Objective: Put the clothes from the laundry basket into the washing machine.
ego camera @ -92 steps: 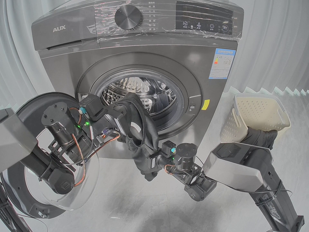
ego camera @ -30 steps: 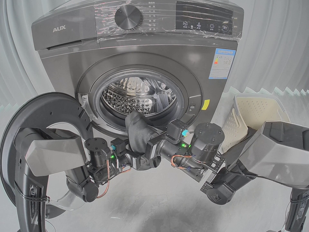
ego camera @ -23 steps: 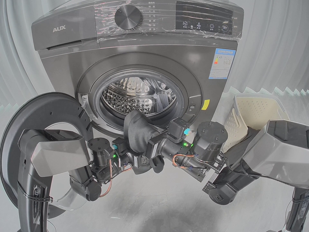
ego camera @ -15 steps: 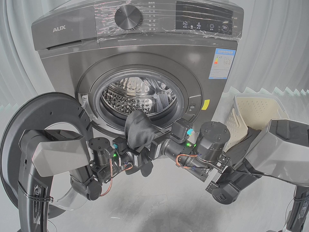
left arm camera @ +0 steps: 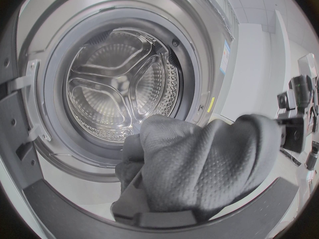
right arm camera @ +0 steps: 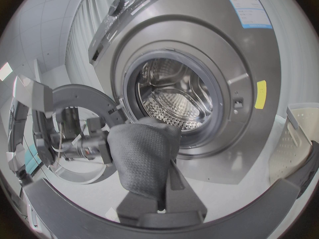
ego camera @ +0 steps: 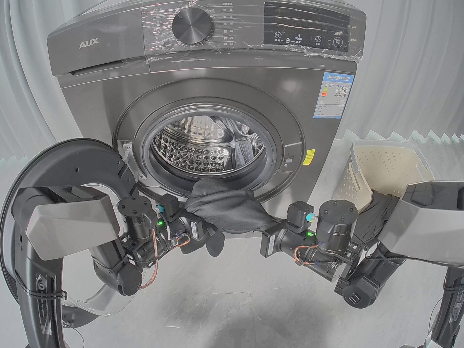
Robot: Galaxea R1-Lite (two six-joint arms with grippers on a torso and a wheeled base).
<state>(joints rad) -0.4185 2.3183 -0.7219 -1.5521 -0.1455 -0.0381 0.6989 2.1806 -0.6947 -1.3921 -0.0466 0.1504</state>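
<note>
- The cloth is now pulled wide, no longer bunched, at the lower middle, by the washer rim.
- It is pinched tight by the left gripper and the right gripper.
- It is not yet put inside.

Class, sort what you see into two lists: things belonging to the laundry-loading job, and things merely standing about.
Job: dark garment, left claw, right claw, washing machine, laundry basket, clothes in basket.
Standing about: curtain, floor.

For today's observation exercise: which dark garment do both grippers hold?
The dark garment stretched before the washing machine; the other garment hangs from the laundry basket.
</note>
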